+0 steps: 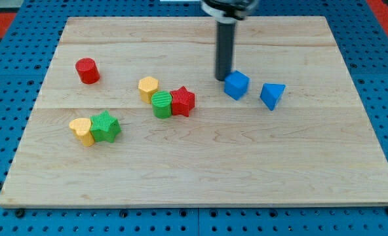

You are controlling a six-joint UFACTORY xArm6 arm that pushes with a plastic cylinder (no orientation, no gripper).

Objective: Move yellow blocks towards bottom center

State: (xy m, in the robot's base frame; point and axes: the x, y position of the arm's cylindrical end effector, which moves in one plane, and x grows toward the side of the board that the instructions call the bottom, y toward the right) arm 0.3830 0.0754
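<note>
My tip [221, 78] touching blue cube [236, 85] at its left edge, no gripper fitted, nothing held

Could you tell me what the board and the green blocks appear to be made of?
The board looks like pale, matt wood: grain lines and plank seams run across it. The two green blocks seem to be plastic, possibly 3D-printed: fine ridges line their tops.
</note>
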